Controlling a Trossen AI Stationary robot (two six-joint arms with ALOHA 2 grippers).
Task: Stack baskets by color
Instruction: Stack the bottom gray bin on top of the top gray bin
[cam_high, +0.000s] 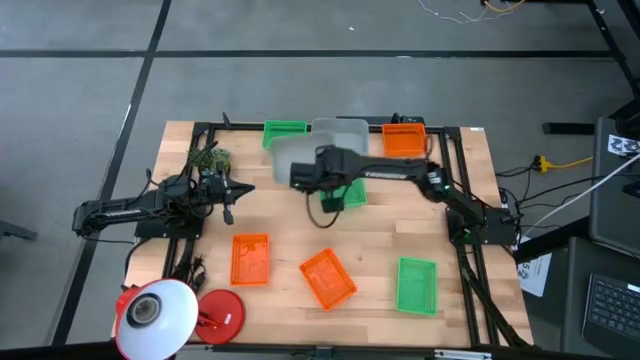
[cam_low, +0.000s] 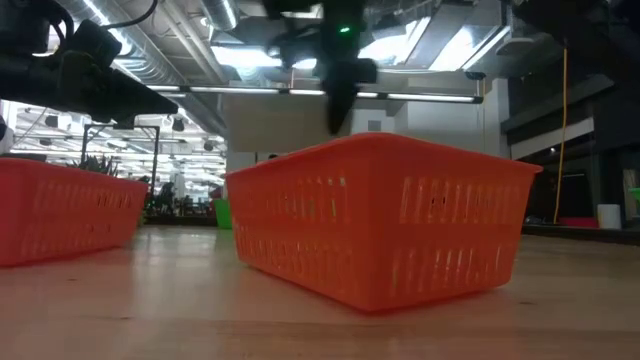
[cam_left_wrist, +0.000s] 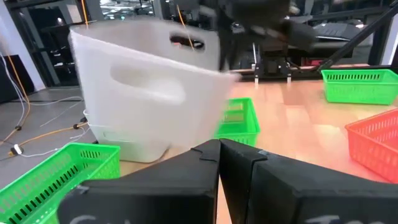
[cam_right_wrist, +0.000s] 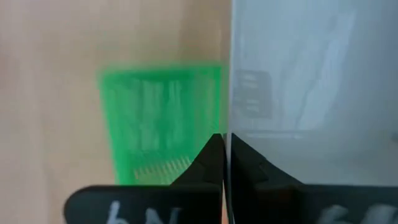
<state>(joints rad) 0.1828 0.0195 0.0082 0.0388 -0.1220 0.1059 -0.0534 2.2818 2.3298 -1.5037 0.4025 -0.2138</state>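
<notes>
On wooden table (cam_high: 290, 255), far centre — right gripper (cam_high: 303, 174) clamped on wall of lifted grey-white basket (cam_high: 295, 155), hanging tilted beside other grey-white basket (cam_high: 340, 130). Green basket (cam_high: 345, 192) sits below arm. Left gripper (cam_high: 230, 207) shut, empty, waiting at left side. Orange baskets (cam_high: 250, 258) and green one (cam_high: 417, 285) scattered along near edge. To do step well — level held basket, align over grey-white mate, lower straight so it nests, release only once seated.

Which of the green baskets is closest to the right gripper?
The green basket near the table's middle, directly below the right gripper, which is shut on a grey-white basket. The other two stand apart: one at the far edge, one near the front right.
</notes>
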